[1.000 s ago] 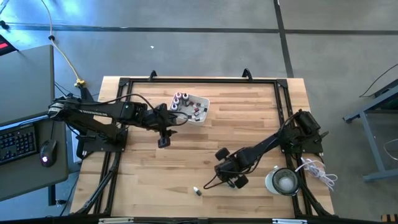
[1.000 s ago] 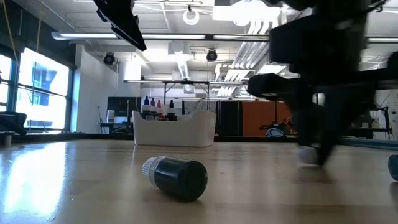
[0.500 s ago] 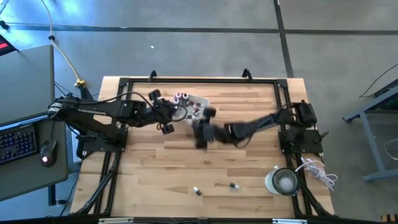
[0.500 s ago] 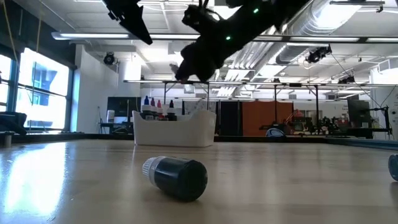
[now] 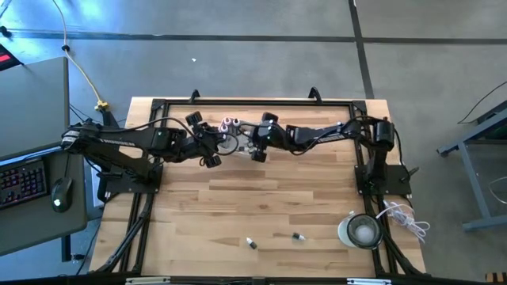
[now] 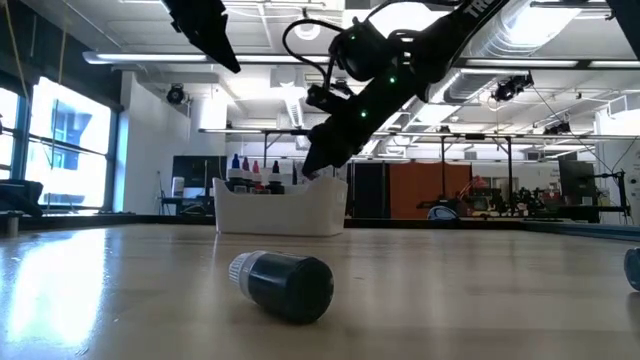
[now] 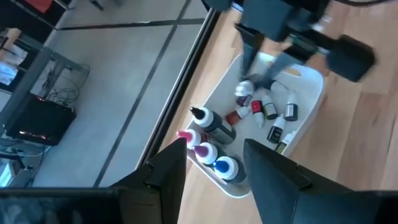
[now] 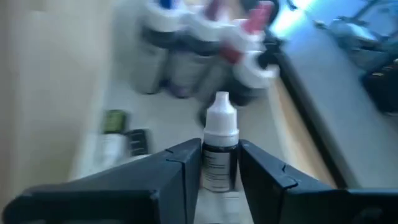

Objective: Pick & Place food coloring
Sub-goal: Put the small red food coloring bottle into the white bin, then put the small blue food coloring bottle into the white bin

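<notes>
The white tray [image 5: 247, 129] sits near the table's far edge, with several food coloring bottles [image 7: 214, 140] standing and lying in it. My right gripper [image 5: 256, 150] hovers over the tray's right part, shut on a dark bottle with a white cap [image 8: 219, 158]. My left gripper [image 7: 214, 165] is open, in the air just left of the tray. Two more bottles lie on their sides near the table's near edge [image 5: 251, 243] [image 5: 298, 236]; one of them shows close up in the low view [image 6: 282, 283]. My right gripper pinches the small bottle by its dark body [image 8: 219, 171] between the two fingers [image 8: 186, 168], and the white cap [image 8: 221, 118] sticks out past the fingertips. The bottle is lifted clear above the tray [image 8: 161, 134]. The arm slants down from the table's right side.
A round clear container [image 5: 360, 229] stands at the table's near right corner beside a white cable [image 5: 404, 218]. A black frame [image 5: 253, 103] runs around the tabletop. Bare wood [image 5: 238, 198] spans the middle of the table.
My right gripper has swung from the table's near right part up and across to the far edge, over the tray, carrying the bottle. My left gripper has moved a little toward the far edge, closer to the tray.
</notes>
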Controlling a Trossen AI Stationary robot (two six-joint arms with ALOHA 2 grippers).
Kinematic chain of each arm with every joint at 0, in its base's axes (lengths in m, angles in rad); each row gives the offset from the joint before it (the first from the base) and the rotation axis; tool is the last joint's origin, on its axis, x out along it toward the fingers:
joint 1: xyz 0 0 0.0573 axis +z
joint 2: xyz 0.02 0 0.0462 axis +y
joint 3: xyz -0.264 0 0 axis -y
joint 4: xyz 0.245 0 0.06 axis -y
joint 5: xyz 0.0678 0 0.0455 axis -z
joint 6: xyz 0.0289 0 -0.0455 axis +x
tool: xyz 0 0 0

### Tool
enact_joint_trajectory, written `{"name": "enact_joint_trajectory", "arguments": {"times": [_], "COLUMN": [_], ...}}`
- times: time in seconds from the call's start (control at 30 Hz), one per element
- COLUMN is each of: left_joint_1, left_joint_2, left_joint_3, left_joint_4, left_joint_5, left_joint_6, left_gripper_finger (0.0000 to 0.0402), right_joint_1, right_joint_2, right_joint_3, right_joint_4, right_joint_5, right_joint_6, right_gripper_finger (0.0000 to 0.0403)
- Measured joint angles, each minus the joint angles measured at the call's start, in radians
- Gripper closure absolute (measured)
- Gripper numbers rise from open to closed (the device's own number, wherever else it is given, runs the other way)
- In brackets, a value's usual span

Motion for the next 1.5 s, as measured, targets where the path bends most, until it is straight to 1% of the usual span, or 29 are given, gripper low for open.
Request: {"name": "enact_joint_trajectory", "arguments": {"times": [0.07,0.17,0.3,0.4,0.47,0.53,0.6,0.67,0.8,0.87,0.9,0.97,1.07,1.13,1.2,1.27,1.37,1.43,1.5], "left_joint_1": [0.000,0.000,0.000,0.000,0.000,0.000,0.000,0.000,0.000,0.000,0.000,0.000,0.000,0.000,0.000,0.000,0.000,0.000,0.000], "left_joint_2": [0.000,0.000,0.000,0.000,0.000,0.000,0.000,0.000,0.002,0.002,0.002,0.009,0.012,0.024,0.029,0.042,0.055,0.068,0.068], "left_joint_3": [0.000,0.000,0.000,0.000,0.000,0.000,0.000,-0.001,-0.001,-0.001,-0.001,-0.001,-0.002,-0.001,-0.003,0.000,-0.004,0.001,-0.003], "left_joint_4": [-0.001,-0.001,-0.009,-0.027,-0.029,-0.033,-0.031,-0.031,-0.030,-0.023,-0.017,-0.003,-0.002,0.006,0.004,0.031,0.038,0.064,0.045], "left_joint_5": [0.000,0.001,0.001,0.004,0.005,0.019,0.044,0.069,0.113,0.120,0.120,0.119,0.120,0.121,0.145,0.167,0.195,0.197,0.199], "left_joint_6": [-0.001,-0.001,-0.002,-0.011,-0.034,-0.050,-0.055,-0.055,-0.059,-0.060,-0.060,-0.062,-0.075,-0.087,-0.089,-0.087,-0.082,-0.081,-0.081], "left_gripper_finger": [0.0245,0.0245,0.0245,0.0245,0.0245,0.0245,0.0245,0.0245,0.0245,0.0245,0.0245,0.0245,0.0245,0.0245,0.0245,0.0245,0.0245,0.0245,0.0245], "right_joint_1": [-0.008,-0.013,0.014,0.079,0.141,0.211,0.279,0.345,0.473,0.538,0.568,0.619,0.686,0.722,0.750,0.768,0.779,0.785,0.786], "right_joint_2": [0.000,0.000,-0.010,-0.053,-0.088,-0.111,-0.115,-0.115,-0.114,-0.114,-0.114,-0.114,-0.114,-0.107,-0.097,-0.096,-0.096,-0.096,-0.096], "right_joint_3": [0.000,0.000,0.000,0.038,0.081,0.123,0.158,0.172,0.149,0.146,0.146,0.146,0.146,0.146,0.145,0.131,0.090,0.063,0.028], "right_joint_4": [0.007,0.003,-0.010,-0.115,-0.230,-0.367,-0.486,-0.572,-0.686,-0.727,-0.742,-0.788,-0.870,-0.950,-1.001,-0.991,-0.912,-0.866,-0.835], "right_joint_5": [0.017,-0.004,-0.001,-0.018,-0.030,-0.040,-0.074,-0.149,-0.375,-0.430,-0.441,-0.446,-0.431,-0.383,-0.341,-0.320,-0.317,-0.326,-0.350], "right_joint_6": [-0.005,-0.012,-0.011,0.002,0.035,0.111,0.224,0.363,0.611,0.732,0.790,0.891,0.996,1.053,1.089,1.111,1.136,1.155,1.170], "right_gripper_finger": [0.0291,0.0270,0.0251,0.0247,0.0248,0.0250,0.0250,0.0249,0.0244,0.0242,0.0242,0.0242,0.0242,0.0242,0.0242,0.0242,0.0242,0.0241,0.0241]}}
